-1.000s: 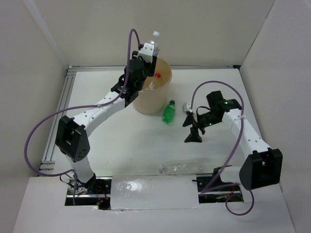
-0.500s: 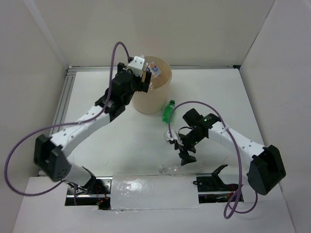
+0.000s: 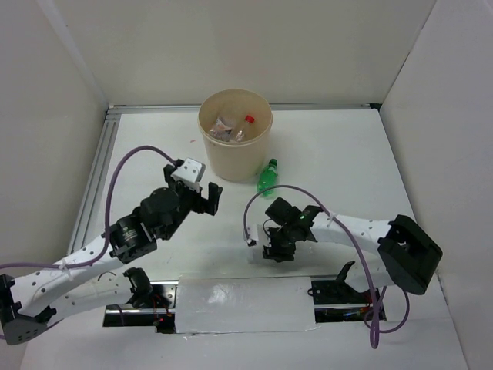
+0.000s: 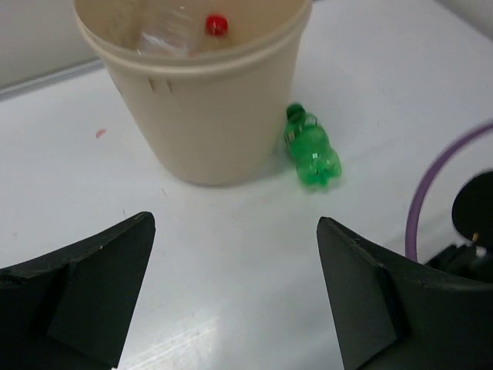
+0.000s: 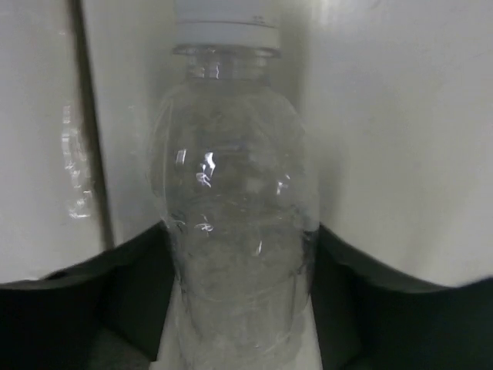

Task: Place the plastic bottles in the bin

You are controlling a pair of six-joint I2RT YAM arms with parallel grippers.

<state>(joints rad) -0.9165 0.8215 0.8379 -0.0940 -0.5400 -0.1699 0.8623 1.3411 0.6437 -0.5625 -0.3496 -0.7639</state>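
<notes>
The beige bin (image 3: 235, 150) stands at the back of the table with a few plastic bottles in it, one red-capped (image 3: 249, 119). A green bottle (image 3: 266, 176) lies against the bin's right foot; the left wrist view shows it (image 4: 312, 150) beside the bin (image 4: 204, 116). My left gripper (image 3: 202, 193) (image 4: 235, 262) hovers open and empty, left of the green bottle. My right gripper (image 3: 276, 253) is low near the table's front edge. In the right wrist view its fingers (image 5: 135, 285) press both sides of a clear white-capped bottle (image 5: 235, 231).
White walls close the table on the left, back and right. A metal rail (image 3: 96, 177) runs along the left side. A taped white strip (image 3: 239, 304) covers the near edge between the arm bases. The right arm's purple cable (image 4: 431, 185) loops near the green bottle.
My left gripper opened over the bin, dropped its bottle inside and drew back toward the near left. My right arm swung down to the front edge and closed on the clear bottle.
</notes>
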